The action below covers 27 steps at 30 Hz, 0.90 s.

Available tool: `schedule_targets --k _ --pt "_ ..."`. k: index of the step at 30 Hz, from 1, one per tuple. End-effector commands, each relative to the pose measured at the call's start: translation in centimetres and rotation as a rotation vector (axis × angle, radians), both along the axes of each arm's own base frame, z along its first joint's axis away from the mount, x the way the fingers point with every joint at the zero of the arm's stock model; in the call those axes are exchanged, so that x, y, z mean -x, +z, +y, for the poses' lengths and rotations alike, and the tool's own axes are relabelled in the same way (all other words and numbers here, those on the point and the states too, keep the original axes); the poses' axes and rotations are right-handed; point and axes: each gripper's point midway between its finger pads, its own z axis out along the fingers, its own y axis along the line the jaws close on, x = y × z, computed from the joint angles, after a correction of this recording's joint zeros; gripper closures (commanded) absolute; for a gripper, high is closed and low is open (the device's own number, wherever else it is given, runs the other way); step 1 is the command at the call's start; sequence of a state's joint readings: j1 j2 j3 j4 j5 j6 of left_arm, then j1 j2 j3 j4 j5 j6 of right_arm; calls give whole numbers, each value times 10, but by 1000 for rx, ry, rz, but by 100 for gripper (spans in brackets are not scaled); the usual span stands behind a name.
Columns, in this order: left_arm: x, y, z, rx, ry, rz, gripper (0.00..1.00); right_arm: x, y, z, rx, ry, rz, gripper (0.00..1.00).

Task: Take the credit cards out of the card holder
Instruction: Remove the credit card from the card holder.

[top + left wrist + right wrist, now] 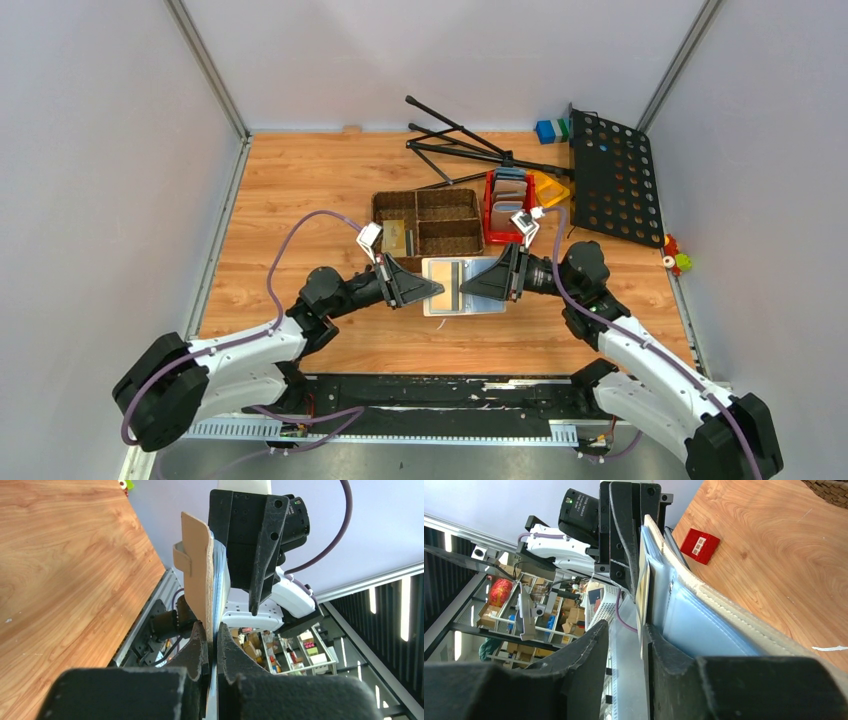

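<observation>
Left tool (212, 635) is clenching the card holder (196, 565); I am centring the released right tool (626, 630) around the tan credit card (642, 587).

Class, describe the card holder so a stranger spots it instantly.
On the wooden table, find the brown woven basket. Just in front of it is the card holder, spread open: pale blue-grey inside, unlike the wallets upright in the red rack.
</observation>
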<state>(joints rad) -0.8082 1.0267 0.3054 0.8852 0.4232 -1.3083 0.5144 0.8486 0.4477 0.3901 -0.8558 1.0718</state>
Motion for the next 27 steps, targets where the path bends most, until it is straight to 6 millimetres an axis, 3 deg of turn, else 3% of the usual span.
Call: schedule_targets --k 1,10,20,27 --pt "18 51 3 155 -77 -119 100 -5 -2 2 2 -7 -7 67" --pt "29 72 6 249 -134 -146 100 -8 -14 4 24 -3 22 69" --pt "26 65 3 237 -128 -135 100 5 25 2 -133 35 -78 74" --pt "27 63 -3 240 -145 -127 100 3 21 4 -102 37 -75 74"
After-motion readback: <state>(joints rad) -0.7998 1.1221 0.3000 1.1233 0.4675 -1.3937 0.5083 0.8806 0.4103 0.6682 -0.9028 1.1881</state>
